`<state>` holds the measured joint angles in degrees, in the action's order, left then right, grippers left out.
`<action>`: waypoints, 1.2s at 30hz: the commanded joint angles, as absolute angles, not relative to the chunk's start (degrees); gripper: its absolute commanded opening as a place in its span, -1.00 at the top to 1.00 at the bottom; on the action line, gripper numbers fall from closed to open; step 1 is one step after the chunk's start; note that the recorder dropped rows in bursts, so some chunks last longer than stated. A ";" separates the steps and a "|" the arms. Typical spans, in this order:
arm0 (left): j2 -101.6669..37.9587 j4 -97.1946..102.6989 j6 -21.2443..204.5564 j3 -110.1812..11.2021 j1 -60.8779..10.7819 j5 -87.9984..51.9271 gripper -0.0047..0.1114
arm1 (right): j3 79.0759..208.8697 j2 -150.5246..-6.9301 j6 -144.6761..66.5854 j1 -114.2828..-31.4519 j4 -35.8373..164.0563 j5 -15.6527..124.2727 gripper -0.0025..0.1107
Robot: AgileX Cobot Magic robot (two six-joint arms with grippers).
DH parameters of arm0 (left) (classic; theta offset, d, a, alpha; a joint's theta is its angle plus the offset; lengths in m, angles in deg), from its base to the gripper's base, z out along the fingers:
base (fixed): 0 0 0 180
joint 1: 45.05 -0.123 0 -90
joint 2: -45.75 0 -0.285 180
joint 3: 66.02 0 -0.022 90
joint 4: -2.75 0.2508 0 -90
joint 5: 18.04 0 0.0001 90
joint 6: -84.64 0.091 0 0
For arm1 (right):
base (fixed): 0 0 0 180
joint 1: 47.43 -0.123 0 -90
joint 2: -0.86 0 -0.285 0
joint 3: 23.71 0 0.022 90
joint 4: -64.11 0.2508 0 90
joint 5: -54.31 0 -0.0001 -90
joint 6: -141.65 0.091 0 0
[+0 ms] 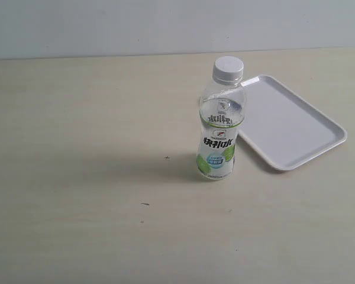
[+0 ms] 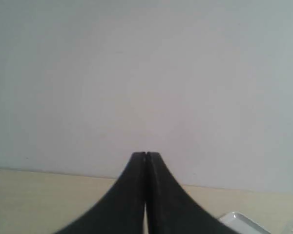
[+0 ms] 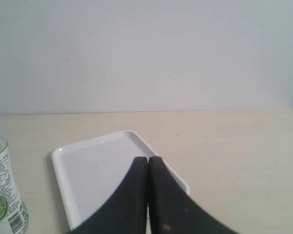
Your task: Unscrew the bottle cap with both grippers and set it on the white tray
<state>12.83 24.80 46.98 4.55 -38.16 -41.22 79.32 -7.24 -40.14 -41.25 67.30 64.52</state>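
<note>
Bottle (image 1: pixel 220 127) stands upright mid-worktop and is the only tall obstacle. Bottle cap (image 1: pixel 228 68) sits on top, with open air above and all round it.

White tray (image 1: pixel 296 127) lies flat on the bottle's right in the exterior view, low rim, surface bare. Its edge runs behind the bottle; touching or apart, cannot tell.

Worktop (image 1: pixel 77 177) left of and in front of the bottle is bare but for small dark specks (image 1: pixel 145 204): wide approach. Wall (image 1: pixel 106 26) closes the far side.

Right gripper (image 3: pixel 147 158) faces the tray, then bare worktop to the wall. Left gripper (image 2: pixel 146 155) faces worktop and wall.
</note>
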 commanded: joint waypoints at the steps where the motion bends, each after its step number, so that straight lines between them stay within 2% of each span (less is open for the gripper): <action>1: -3.85 35.53 41.09 -7.55 -38.41 -39.60 0.92 | 79.08 -6.93 -40.16 -40.83 67.05 64.54 0.95; 11: -30.68 51.04 43.99 -32.38 -38.41 -8.04 0.92 | 79.08 -6.93 -40.16 -40.83 67.05 64.54 0.95; 14: -36.07 52.87 57.98 -38.56 -38.41 6.51 0.92 | 79.08 -6.93 -40.16 -40.83 67.05 64.54 0.95; 17: -41.43 46.26 74.73 -44.54 -38.41 19.01 0.92 | 79.08 -6.93 -40.16 -40.83 67.05 64.54 0.95; 21: -47.09 21.52 99.91 -48.10 -38.41 24.58 0.92 | 79.08 -6.93 -40.16 -40.83 67.05 64.54 0.95; 25: -48.52 -10.65 126.07 -45.68 -38.41 15.69 0.92 | 79.08 -6.93 -40.16 -40.83 67.05 64.54 0.95; 28: -48.64 -43.52 153.51 -40.36 -37.10 8.68 0.92 | 79.08 -6.93 -40.16 -40.83 67.05 64.54 0.95; 32: -48.75 -85.19 194.93 -33.66 -34.89 11.23 0.92 | 79.08 -6.93 -40.16 -40.83 67.05 64.54 0.95; 34: -48.75 -96.37 204.89 -30.87 -34.74 14.93 0.92 | 79.08 -6.93 -40.16 -40.83 67.22 64.54 0.95; 36: -48.75 -95.20 204.89 -30.09 -34.74 19.81 0.92 | 79.08 -6.93 -40.16 -40.83 67.22 64.54 0.95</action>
<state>-48.84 -87.53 196.52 -31.57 -35.05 15.68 79.32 -7.24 -40.14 -41.25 67.30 64.62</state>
